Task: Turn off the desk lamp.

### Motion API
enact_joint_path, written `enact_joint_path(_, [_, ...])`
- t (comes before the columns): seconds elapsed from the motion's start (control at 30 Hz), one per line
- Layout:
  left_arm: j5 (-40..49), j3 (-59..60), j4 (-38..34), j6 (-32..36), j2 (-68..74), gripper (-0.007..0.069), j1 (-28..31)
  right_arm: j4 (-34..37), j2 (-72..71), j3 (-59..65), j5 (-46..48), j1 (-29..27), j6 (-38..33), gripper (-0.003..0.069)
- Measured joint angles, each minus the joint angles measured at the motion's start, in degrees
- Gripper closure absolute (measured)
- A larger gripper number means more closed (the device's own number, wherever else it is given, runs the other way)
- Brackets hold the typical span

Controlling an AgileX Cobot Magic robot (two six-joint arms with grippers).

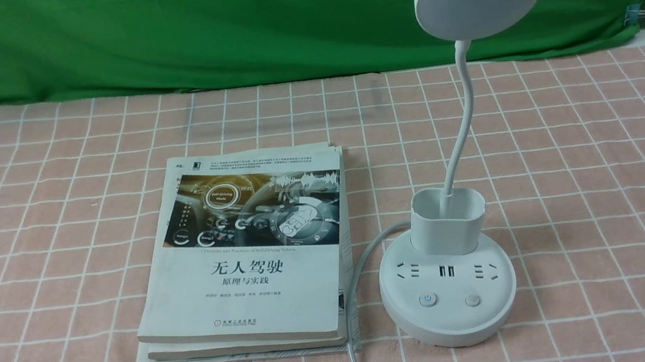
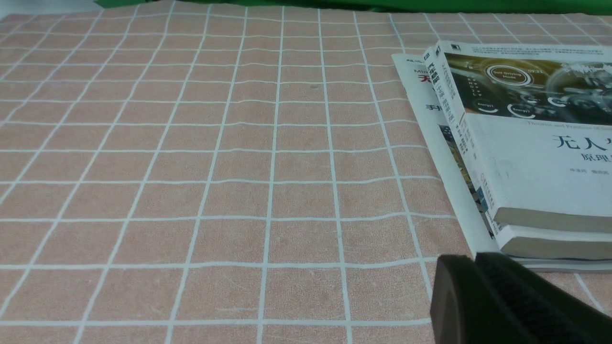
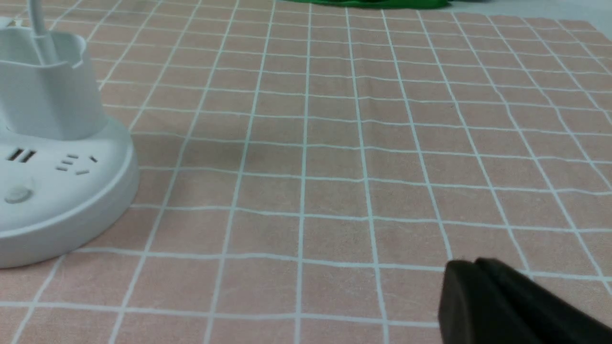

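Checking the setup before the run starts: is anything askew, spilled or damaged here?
Nothing spilled or damaged. The desk lamp stands upright; the books beside it are stacked slightly out of line.

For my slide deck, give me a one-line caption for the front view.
White desk lamp beside stacked books on a pink checked tablecloth, untouched by either gripper.

Pink-checked tablecloth table [image 1: 578,157] carries stacked books [image 1: 245,261] centre-left, desk lamp [image 1: 448,289] at their 3 o'clock, its cord [image 1: 352,303] running between them toward 6.
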Motion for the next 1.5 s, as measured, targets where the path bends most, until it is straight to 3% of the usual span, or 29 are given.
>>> enact_joint_path(1.5, [0.0, 0.0, 0.0, 0.0, 0.0, 0.0618, 0.0, 0.0, 0.0, 0.0, 0.0, 0.0, 0.2, 0.0534])
